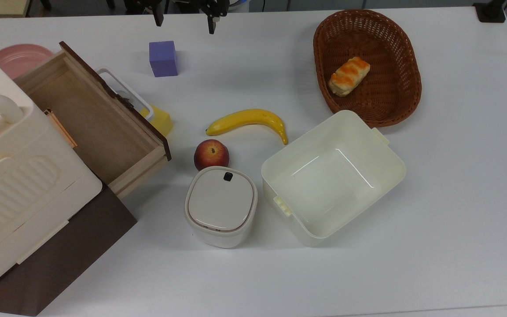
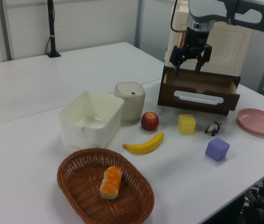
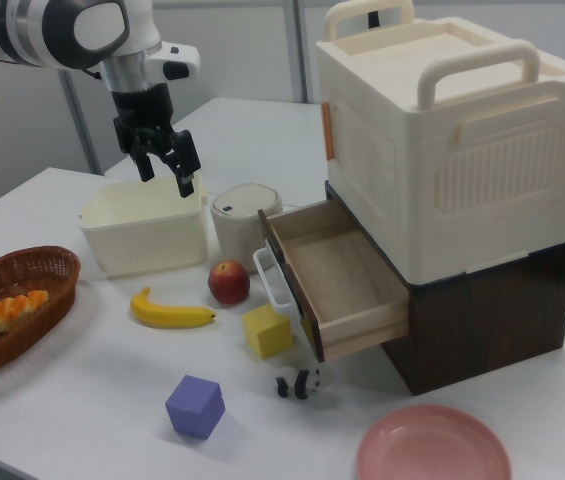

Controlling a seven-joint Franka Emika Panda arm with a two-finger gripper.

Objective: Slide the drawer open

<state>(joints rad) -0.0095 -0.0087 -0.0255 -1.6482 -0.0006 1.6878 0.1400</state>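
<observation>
Now drawer point(image 3: 337, 275) pulled out, handle toward apple point(image 3: 228, 282); gripper point(image 3: 166, 172) empty, fingers apart.

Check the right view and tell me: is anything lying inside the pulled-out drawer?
No, the drawer stands pulled out and its bare wooden floor holds nothing.

Franka arm reaching in from the right view's upper left, wrist vertical, gripper point(image 3: 167, 174) pointing straight down with its two fingers spread apart, holding nothing, raised above the table
</observation>
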